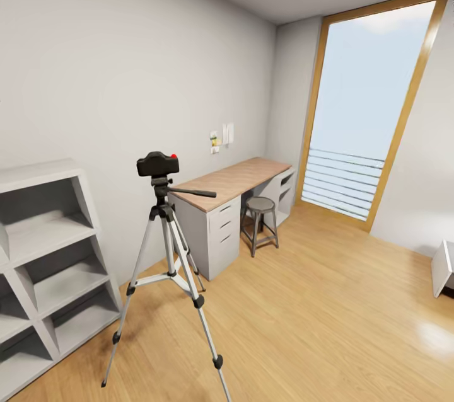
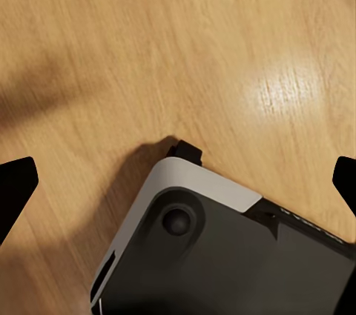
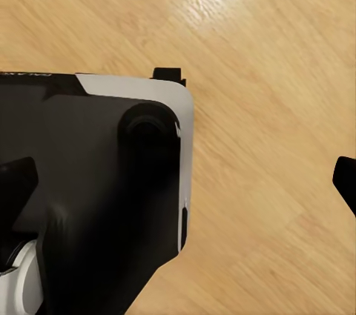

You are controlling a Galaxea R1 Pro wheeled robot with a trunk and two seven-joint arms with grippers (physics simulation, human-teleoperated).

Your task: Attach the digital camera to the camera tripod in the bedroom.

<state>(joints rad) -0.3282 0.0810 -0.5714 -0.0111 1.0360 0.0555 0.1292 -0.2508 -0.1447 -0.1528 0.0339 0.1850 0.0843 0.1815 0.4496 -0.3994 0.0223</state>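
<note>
Here, black digital camera (image 1: 157, 164), red button, atop camera tripod (image 1: 169, 244)

From my head cam: digital camera (image 1: 157, 164) sits on top of the camera tripod (image 1: 169, 263), shelves (image 1: 47, 263) to its left by the wall, desk (image 1: 234, 191) behind it to the right, stool (image 1: 260, 220) just before the desk, window (image 1: 366, 112) beyond.

White cube shelves (image 1: 50, 263) at left wall; wood-top desk (image 1: 236, 181) with white drawers, round stool (image 1: 260, 205) beside it; tall wood-framed window (image 1: 369, 106).
</note>
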